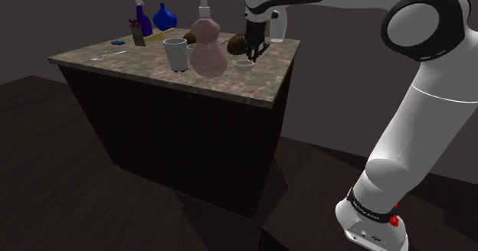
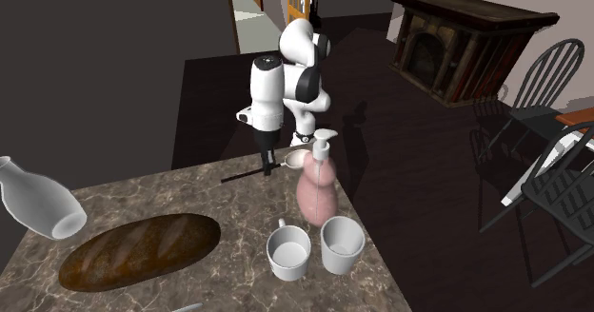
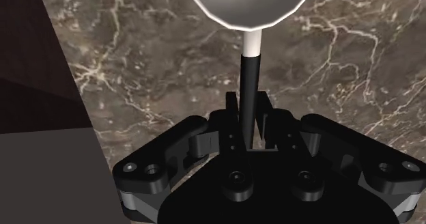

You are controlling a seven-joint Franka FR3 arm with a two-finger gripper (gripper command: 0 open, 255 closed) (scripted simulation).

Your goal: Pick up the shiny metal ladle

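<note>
Two black fingers (image 3: 233,113) of the pincer (image 3: 250,103) are drawn in close on the dark handle of the ladle (image 2: 249,173) and seem to clasp it, while the ladle lies low on the marbled surface (image 2: 190,201), near the edge on the arm's side. In the second exterior view, its free handle end lies at the left, the pincer grips partway along, and the pale grey bowl sits at the right, just beside the pink soap dispenser (image 2: 317,186). A clean lift, I judge, wants a firm squeeze and a straight rise, since the bowl end may sag and pivot in the grip, and the dispenser is close enough to be knocked. The long axis runs nearly level across that view, bowl pointing right. From the wrist, the bowl lies ahead of the fingertips.
</note>
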